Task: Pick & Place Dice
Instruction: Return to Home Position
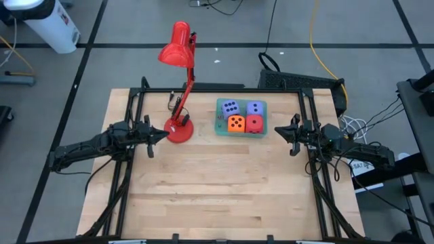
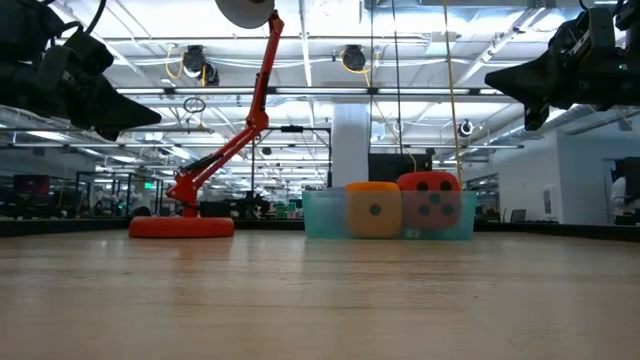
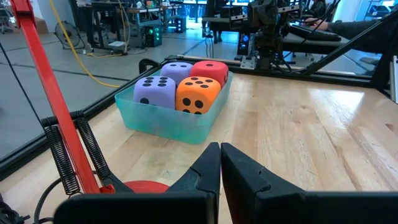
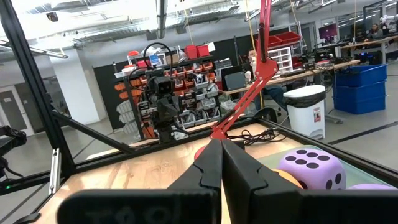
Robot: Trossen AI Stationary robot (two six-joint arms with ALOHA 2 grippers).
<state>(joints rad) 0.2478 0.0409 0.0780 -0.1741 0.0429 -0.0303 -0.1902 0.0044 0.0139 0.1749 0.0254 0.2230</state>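
Four dice sit together in a teal tray (image 1: 218, 126) at the table's far middle: two purple ones (image 1: 230, 107) (image 1: 255, 108) on the far side, an orange one (image 1: 236, 123) and a red one (image 1: 253, 123) on the near side. Each rests on the tray's floor. My left gripper (image 1: 163, 134) hovers shut at the table's left, just left of the lamp base, pointing toward the tray (image 3: 168, 121). My right gripper (image 1: 278, 132) hovers shut just right of the tray, pointing left. Both are above the table and hold nothing.
A red desk lamp stands with its round base (image 1: 179, 129) just left of the tray, its arm (image 1: 186, 85) leaning toward the far edge and its head (image 1: 178, 47) beyond the table. Black frame rails (image 1: 132, 122) run along the table's sides. Bare wood (image 1: 224, 183) fills the near half.
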